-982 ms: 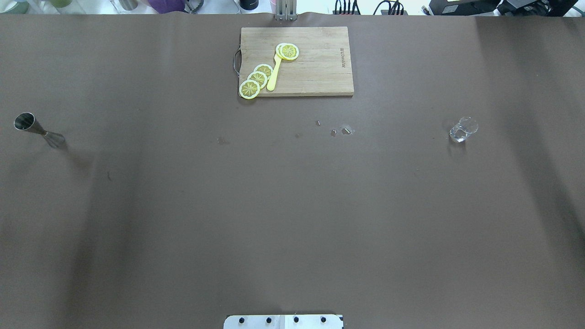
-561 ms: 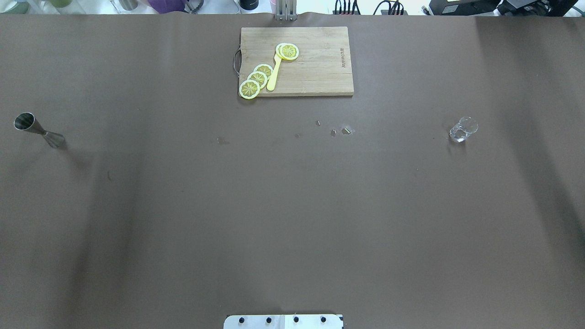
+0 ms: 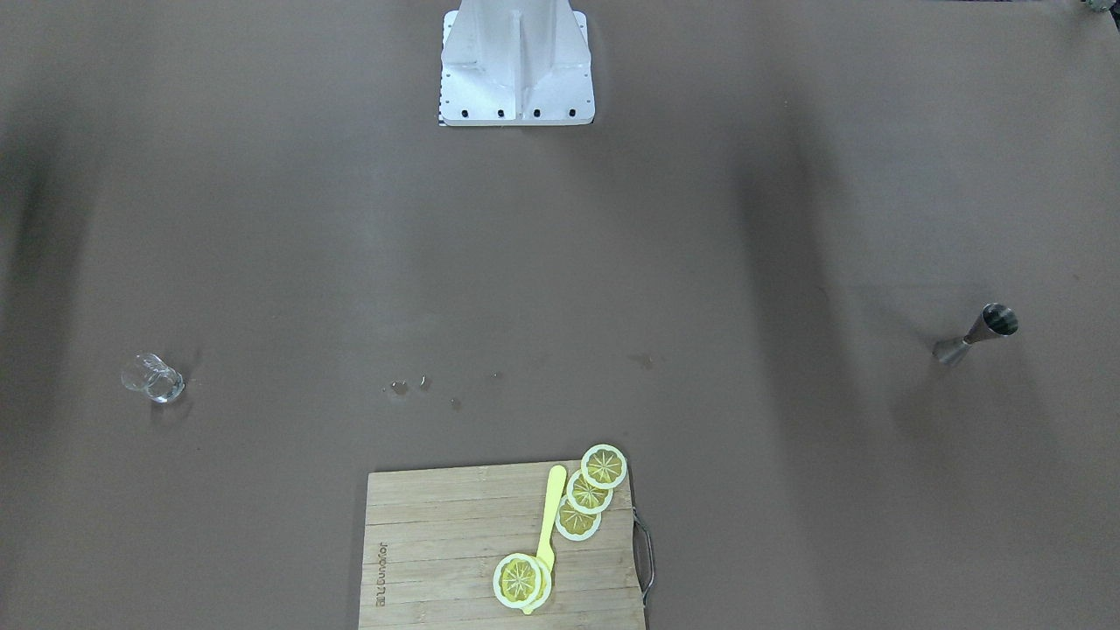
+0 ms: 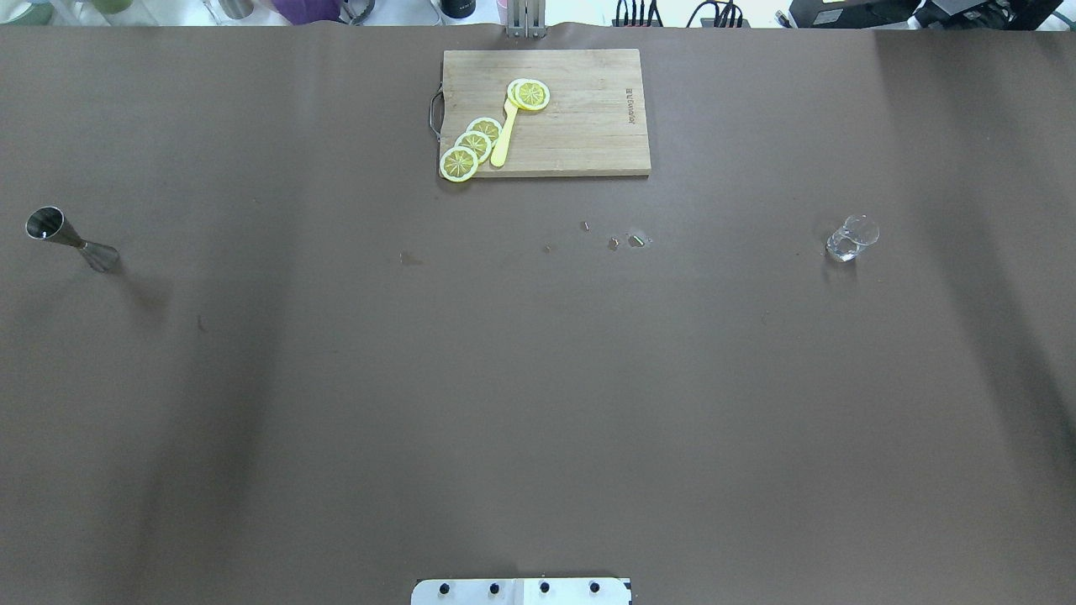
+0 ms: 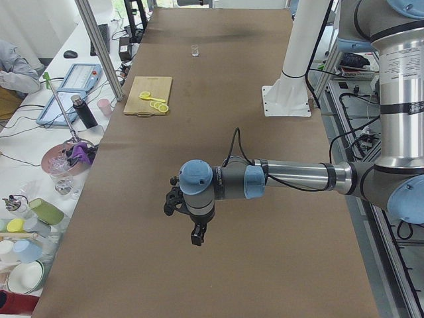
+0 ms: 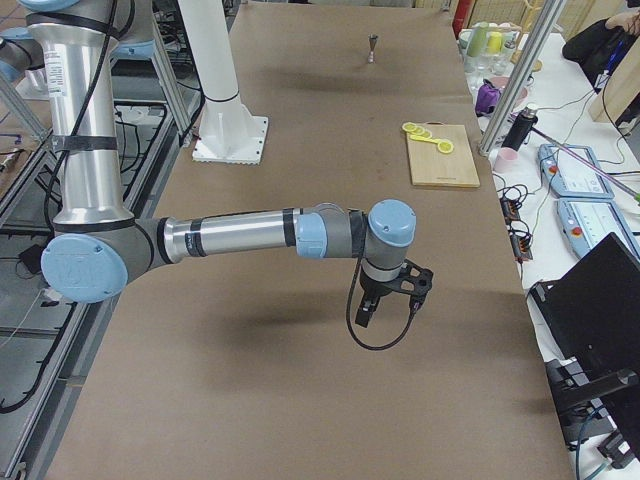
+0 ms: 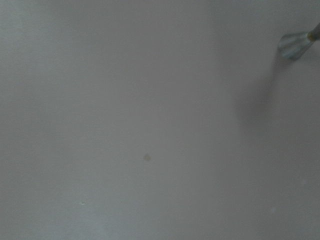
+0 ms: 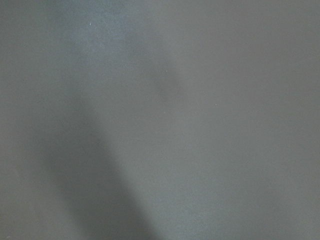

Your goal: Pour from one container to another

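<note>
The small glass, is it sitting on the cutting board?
No, the small glass sits on the brown table, apart from the cutting board.

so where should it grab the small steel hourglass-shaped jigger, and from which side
Grip the steel hourglass-shaped jigger at its narrow waist, coming in level from the side rather than from above. It stands upright with its open cup on top, and the flare above and below the waist should stop slipping.

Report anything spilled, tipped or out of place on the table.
Small shiny specks, like droplets or bits, lie on the table cover near the cutting board, on its robot side. One lemon slice overhangs the board's corner. The jigger and glass stand upright.
</note>
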Robot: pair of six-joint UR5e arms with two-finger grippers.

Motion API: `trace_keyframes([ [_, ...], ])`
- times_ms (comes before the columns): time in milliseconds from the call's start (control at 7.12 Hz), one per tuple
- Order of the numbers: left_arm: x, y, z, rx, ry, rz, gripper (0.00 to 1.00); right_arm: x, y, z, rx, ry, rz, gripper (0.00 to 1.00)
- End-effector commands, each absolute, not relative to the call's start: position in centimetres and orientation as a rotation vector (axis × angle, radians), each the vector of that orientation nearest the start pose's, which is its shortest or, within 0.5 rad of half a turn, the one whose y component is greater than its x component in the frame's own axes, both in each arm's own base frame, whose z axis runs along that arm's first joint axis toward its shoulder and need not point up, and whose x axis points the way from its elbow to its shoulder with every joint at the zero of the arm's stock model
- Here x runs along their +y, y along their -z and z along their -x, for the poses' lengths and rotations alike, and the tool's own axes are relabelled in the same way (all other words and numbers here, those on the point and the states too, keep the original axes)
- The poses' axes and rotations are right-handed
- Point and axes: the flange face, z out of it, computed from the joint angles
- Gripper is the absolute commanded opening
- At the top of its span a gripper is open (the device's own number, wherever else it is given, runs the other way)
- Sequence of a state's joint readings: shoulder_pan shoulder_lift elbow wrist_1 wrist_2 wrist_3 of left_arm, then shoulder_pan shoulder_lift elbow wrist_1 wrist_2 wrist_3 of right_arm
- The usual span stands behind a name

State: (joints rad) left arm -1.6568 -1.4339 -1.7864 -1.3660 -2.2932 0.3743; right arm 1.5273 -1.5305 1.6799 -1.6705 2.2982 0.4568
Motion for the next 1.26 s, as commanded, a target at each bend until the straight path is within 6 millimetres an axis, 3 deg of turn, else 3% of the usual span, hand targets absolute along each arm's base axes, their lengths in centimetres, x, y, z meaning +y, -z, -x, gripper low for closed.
trace_keyframes([
  [0, -40.43, -63.02, 11.94, 0.722, -0.203, -0.012, 1.00, -51.01, -59.78, -4.74, -0.722, -0.382, 0.134, 1.00],
  [842, -40.38, -63.17, 12.39, 0.737, -0.185, -0.021, 1.00, -50.95, -59.84, -4.83, -0.723, -0.382, 0.133, 1.00],
  [1123, -40.58, -62.66, 11.81, 0.818, -0.054, 0.007, 1.00, -50.95, -59.85, -4.84, -0.721, -0.382, 0.133, 1.00],
])
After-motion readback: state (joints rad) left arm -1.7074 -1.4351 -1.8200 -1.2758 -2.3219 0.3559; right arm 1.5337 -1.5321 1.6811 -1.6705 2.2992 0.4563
